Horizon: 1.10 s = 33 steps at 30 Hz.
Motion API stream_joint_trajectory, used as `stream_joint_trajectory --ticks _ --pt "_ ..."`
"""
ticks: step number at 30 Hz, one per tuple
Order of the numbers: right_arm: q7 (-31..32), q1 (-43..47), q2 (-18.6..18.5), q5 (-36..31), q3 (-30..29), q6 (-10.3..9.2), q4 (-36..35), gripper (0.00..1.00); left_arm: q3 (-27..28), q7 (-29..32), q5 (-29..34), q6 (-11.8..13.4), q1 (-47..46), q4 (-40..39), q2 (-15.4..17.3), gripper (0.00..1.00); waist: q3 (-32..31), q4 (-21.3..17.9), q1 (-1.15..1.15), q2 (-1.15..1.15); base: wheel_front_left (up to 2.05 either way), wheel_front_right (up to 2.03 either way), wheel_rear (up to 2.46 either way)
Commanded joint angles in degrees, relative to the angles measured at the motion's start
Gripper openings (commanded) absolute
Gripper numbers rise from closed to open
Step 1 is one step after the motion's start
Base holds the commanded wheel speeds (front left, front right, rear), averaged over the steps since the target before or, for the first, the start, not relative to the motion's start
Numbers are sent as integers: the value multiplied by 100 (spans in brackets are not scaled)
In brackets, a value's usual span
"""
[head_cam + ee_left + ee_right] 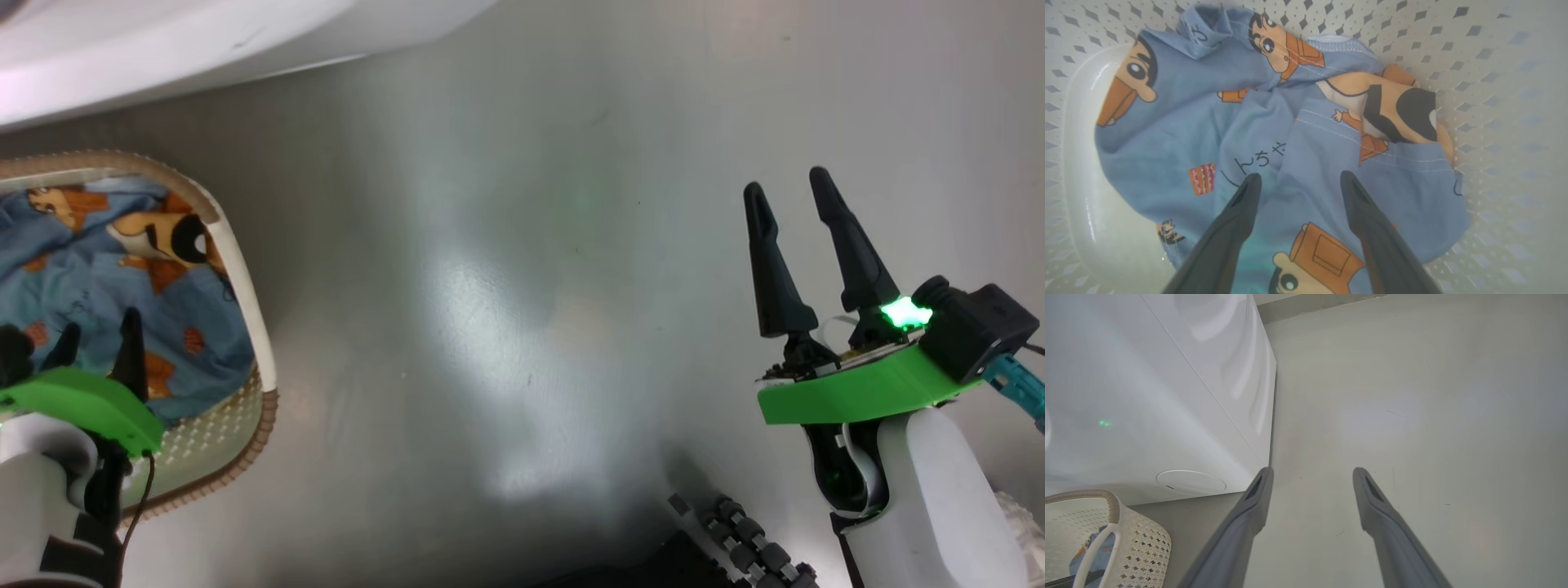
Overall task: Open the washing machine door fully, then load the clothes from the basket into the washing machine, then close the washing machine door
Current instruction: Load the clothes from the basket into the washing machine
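Nearest the head camera, at its lower left, the left gripper (100, 327) on its green wrist plate points down into the small rectangular cream plastic basket (269, 408) with perforated sides and a brown woven-look rim. Its two long dark fingers (1237, 216) stand spread wide apart with nothing between them. The wrist camera shows the tips poised over the crumpled light blue fabric clothes (1180, 134), which are printed with orange-brown and black cartoon boy figures (whether the tips actually touch the cloth cannot be told). The clothes lie bunched on the bottom of the basket, inside its cream walls pierced with diamond holes. At the lower right of the head view, well apart from the basket, the right gripper (785, 186) hangs over the bare grey glossy floor (522, 286). Its fingers are likewise opened wide and hold nothing, and a green light glows at its wrist. Seen from the right wrist, the basket sits on the floor with one white side handle (1094, 551) showing. Just beyond it stands the big white box of the washing machine (1147, 396), with a round white hatch (1191, 482) low on its front near the basket.
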Motion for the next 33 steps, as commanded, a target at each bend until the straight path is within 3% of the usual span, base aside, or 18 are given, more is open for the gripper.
stream_joint_trajectory --ticks 1,8,19,26,27,28,29,33 --pt "-27 100 33 42 127 36 -113 100 82 44 -35 -9 109 63 216 100 145 -87 -1 0 0 0 0" --pt "-27 60 53 64 170 36 -106 100 -111 319 19 18 -263 506 330 100 253 -127 -1 0 0 0 0" --pt "-27 75 62 126 158 36 -97 100 -404 674 266 520 -696 1046 517 100 302 -211 -1 0 0 0 0" --pt "-27 43 62 191 170 36 -118 100 -459 768 244 489 -902 1260 714 100 407 -297 -1 0 0 0 0" --pt "-27 41 62 197 170 36 -118 100 -465 767 235 475 -921 1284 732 93 411 -304 -1 0 0 0 0" --pt "-27 38 62 200 169 36 -115 100 -480 770 236 461 -936 1308 746 36 413 -307 -1 0 0 0 0" --pt "-27 36 63 203 163 36 -109 100 -496 757 237 446 -949 1327 755 2 410 -306 -1 0 0 0 0" --pt "-27 16 63 202 140 36 -86 100 -519 629 211 409 -974 1366 740 0 369 -276 -1 0 0 0 0"
